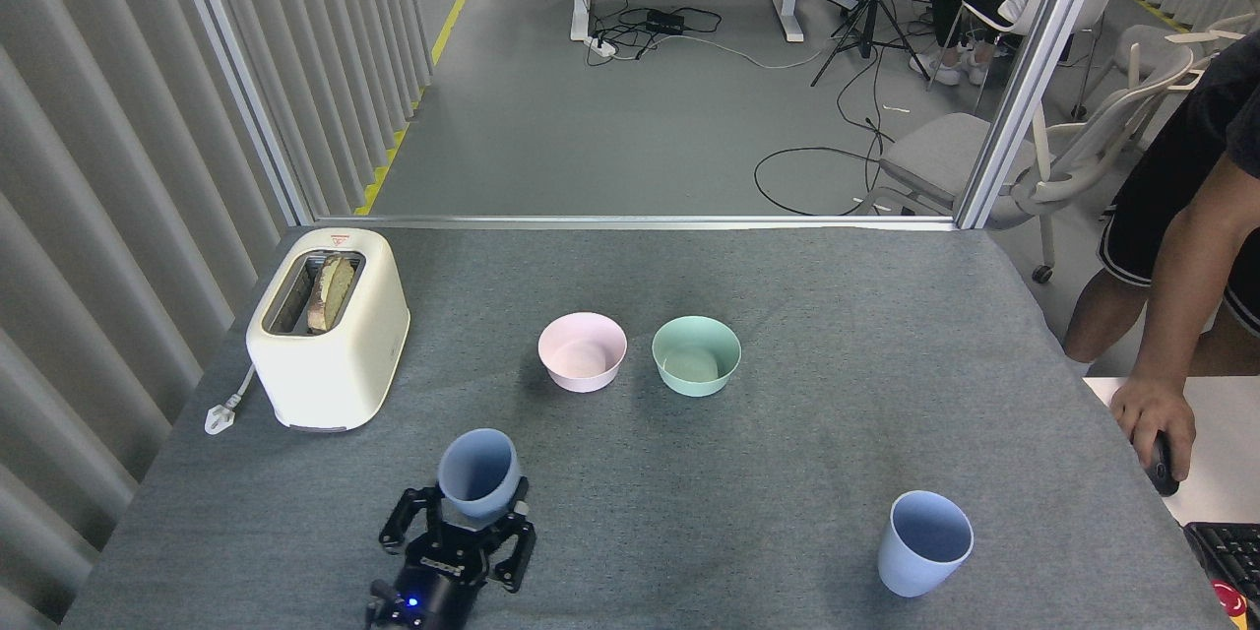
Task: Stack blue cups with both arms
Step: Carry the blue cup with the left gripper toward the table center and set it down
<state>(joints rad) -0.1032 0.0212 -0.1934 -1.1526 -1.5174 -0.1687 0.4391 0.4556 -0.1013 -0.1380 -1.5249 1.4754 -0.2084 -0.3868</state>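
- The held blue cup [478, 472] sits upright, mouth up, in the left gripper [459, 539] near the table's front edge, left of centre; the black fingers close around its lower wall, pinching it.
- The free blue cup [925, 543] stands upright on the grey table cloth [837, 315] at front right, well apart from the held one and touched by nothing.
- The right gripper is not in view, so its state cannot be told.
- Judged from this, stacking is not yet done: the two cups have still to be brought together.
- Risk: the grip is low on a tapering wall, so the held blue cup could tip or slide out of the fingers during a sideways carry.
- Risk: if the held cup comes down off-centre or tilted, its base could strike the free cup's rim and knock that light tumbler over, since nothing steadies it.
- The pink bowl [582, 351] and the mint-green bowl [696, 355] sit side by side, just apart, behind the cups; a carry that swings far back could clip them.
- The cream toaster [328, 327], with bread in its slot, stands at far left, its plug [219, 416] lying loose on the cloth.
- A person's hand [1154, 419] rests on a mouse beyond the table's right edge.
- Writing: the gripper carries white lettering, too small to read; a small triangular red mark on the toaster's top is likewise illegible.
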